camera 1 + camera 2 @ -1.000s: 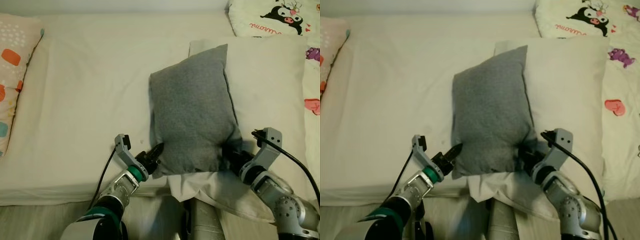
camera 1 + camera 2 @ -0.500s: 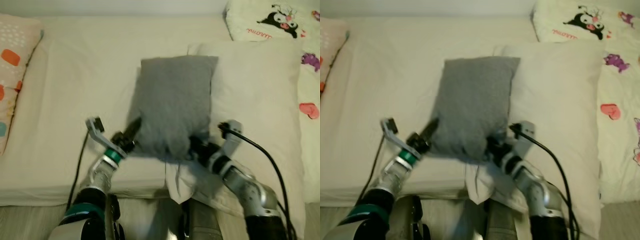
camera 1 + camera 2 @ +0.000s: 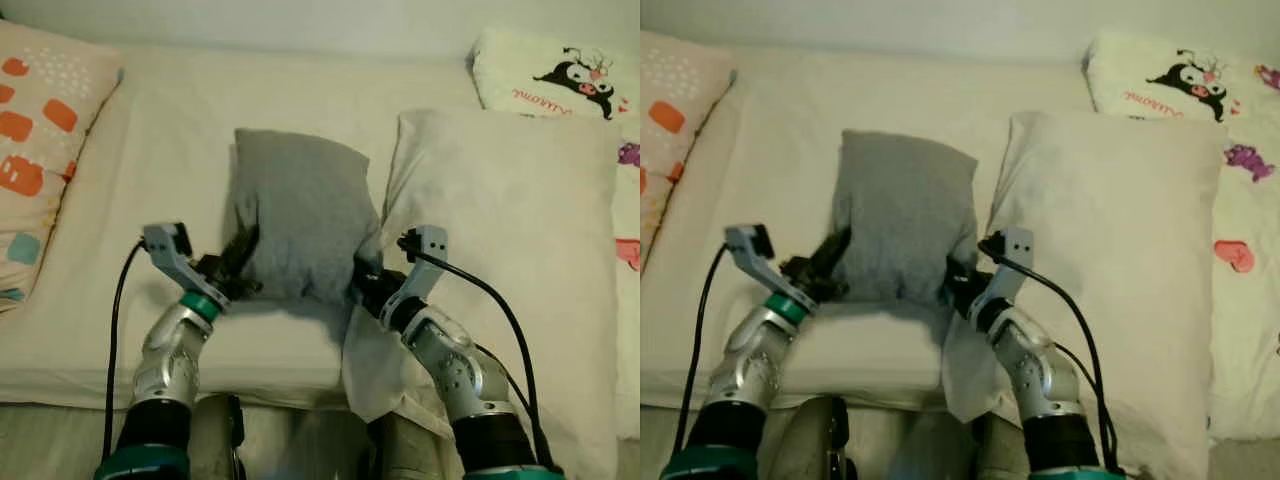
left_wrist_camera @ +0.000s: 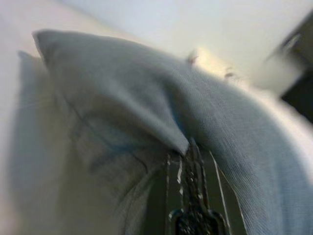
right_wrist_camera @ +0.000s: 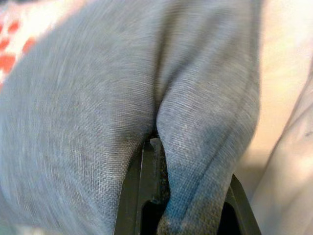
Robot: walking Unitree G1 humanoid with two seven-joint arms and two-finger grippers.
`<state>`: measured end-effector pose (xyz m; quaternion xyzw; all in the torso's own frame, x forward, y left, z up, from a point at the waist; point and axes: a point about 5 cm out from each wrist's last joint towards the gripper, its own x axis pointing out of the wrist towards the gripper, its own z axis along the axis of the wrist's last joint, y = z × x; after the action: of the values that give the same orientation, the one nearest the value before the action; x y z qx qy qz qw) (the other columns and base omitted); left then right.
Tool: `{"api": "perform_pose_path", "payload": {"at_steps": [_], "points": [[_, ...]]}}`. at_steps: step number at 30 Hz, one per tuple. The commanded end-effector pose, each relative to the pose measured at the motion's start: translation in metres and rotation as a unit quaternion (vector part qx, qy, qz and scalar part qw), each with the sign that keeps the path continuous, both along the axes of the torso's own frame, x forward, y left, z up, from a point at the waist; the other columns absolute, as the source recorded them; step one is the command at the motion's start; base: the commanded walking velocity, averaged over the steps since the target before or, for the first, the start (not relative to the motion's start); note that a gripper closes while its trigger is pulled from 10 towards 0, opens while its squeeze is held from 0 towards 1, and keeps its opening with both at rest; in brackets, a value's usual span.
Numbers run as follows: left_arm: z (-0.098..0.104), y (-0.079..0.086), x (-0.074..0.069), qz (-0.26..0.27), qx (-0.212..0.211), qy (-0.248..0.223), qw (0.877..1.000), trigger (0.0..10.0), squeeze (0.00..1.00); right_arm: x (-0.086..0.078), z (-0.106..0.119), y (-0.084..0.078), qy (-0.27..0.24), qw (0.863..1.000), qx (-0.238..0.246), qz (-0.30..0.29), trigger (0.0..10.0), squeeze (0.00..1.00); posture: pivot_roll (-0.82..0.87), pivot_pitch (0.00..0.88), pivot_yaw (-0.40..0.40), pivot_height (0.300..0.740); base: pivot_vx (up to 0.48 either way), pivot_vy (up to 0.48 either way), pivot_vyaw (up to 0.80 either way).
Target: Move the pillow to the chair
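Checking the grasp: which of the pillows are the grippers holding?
The plain grey pillow, pinched by the left gripper and right gripper; the big white pillow lies untouched beside it.

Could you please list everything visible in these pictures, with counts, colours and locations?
grey pillow: one, grey, held up above the bed between the two end effectors, pinched at both near corners.
white pillow: one, cream white, to the right of the grey pillow, its near end hanging over the bed edge.
cartoon pillow: one, white with a black cartoon figure, at the far right.
patterned pillow: one, cream with orange and teal patches, at the far left.
bed: one, cream sheet, under all the pillows.
left end effector: one, black fingers shut on the grey pillow's left near corner.
right end effector: one, black fingers shut on the grey pillow's right near corner.
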<state>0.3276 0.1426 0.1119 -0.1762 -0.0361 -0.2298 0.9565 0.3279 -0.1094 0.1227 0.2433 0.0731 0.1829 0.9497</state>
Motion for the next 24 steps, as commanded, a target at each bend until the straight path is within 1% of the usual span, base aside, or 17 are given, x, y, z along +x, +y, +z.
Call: {"api": "perform_pose_path", "payload": {"at_steps": [1,2,3,4,5,6,8,11,12,13,16,17,20,22,24], "points": [[-0.004,-0.019,-0.003,-0.039,0.036,0.01,0.999,10.0,0.0,0.002,0.013,0.011,-0.032,0.999,0.014,0.007,10.0,0.0,0.09,0.009,0.009,0.597,0.0,0.0,0.0],[-0.004,-0.019,-0.003,-0.039,0.036,0.01,0.999,10.0,0.0,0.002,0.013,0.011,-0.032,0.999,0.014,0.007,10.0,0.0,0.09,0.009,0.009,0.597,0.0,0.0,0.0],[-0.003,-0.017,-0.004,-0.032,0.051,0.014,0.998,10.0,0.0,0.002,0.014,0.011,-0.041,0.999,0.007,-0.002,10.0,0.0,0.1,0.008,0.002,0.597,0.0,0.0,0.0],[-0.003,-0.017,-0.004,-0.032,0.051,0.014,0.998,10.0,0.0,0.002,0.014,0.011,-0.041,0.999,0.007,-0.002,10.0,0.0,0.1,0.008,0.002,0.597,0.0,0.0,0.0],[-0.001,-0.015,-0.003,-0.022,0.059,0.017,0.998,10.0,0.0,0.002,0.013,0.013,-0.047,0.999,-0.014,-0.006,10.0,0.0,0.1,0.003,0.0,0.597,0.0,0.0,0.0],[0.003,-0.011,-0.003,0.002,0.066,0.016,0.998,10.0,0.0,0.002,0.011,0.017,-0.056,0.998,-0.035,-0.005,10.0,0.0,0.11,0.0,0.002,0.597,0.0,0.0,0.0],[0.005,-0.007,-0.003,0.023,0.072,0.017,0.997,10.0,0.0,0.002,0.01,0.023,-0.065,0.996,-0.054,0.001,10.0,0.0,0.11,0.0,-0.002,0.597,0.0,0.0,0.0],[0.006,-0.007,-0.005,0.029,0.076,0.019,0.997,10.0,0.0,0.002,0.009,0.025,-0.07,0.996,-0.054,0.002,10.0,0.0,0.11,0.0,-0.002,0.597,0.0,0.0,0.0],[0.009,-0.005,-0.005,0.044,0.075,0.011,0.996,10.0,0.0,0.002,0.01,0.025,-0.072,0.996,-0.05,0.002,10.0,0.0,0.11,0.0,-0.013,0.597,0.0,0.0,0.0],[0.009,-0.005,-0.005,0.044,0.075,0.011,0.996,10.0,0.0,0.002,0.01,0.025,-0.072,0.996,-0.05,0.002,10.0,0.0,0.11,0.0,-0.013,0.597,0.0,0.0,0.0],[0.015,0.001,-0.002,0.084,0.059,0.002,0.995,10.0,0.0,0.001,0.009,0.026,-0.079,0.996,-0.045,0.001,10.0,0.0,0.1,0.0,-0.013,0.602,0.0,0.0,0.0],[0.015,0.001,-0.002,0.084,0.059,0.002,0.995,10.0,0.0,0.001,0.009,0.026,-0.079,0.996,-0.045,0.001,10.0,0.0,0.1,0.0,-0.013,0.602,0.0,0.0,0.0],[0.014,-0.001,-0.003,0.093,0.07,0.006,0.993,10.0,0.0,0.0,0.009,0.026,-0.081,0.996,-0.043,-0.001,10.0,0.0,0.1,0.0,-0.016,0.612,0.0,0.0,0.0],[0.011,-0.003,-0.005,0.104,0.09,0.006,0.99,10.0,0.0,-0.001,0.007,0.025,-0.081,0.996,-0.046,-0.006,10.0,0.0,0.09,0.0,-0.017,0.622,0.0,0.0,0.0],[0.011,-0.003,-0.006,0.107,0.095,0.004,0.99,10.0,0.0,-0.001,0.006,0.025,-0.081,0.996,-0.048,-0.008,10.0,0.0,0.09,0.0,-0.017,0.627,0.0,0.0,0.0]]}}
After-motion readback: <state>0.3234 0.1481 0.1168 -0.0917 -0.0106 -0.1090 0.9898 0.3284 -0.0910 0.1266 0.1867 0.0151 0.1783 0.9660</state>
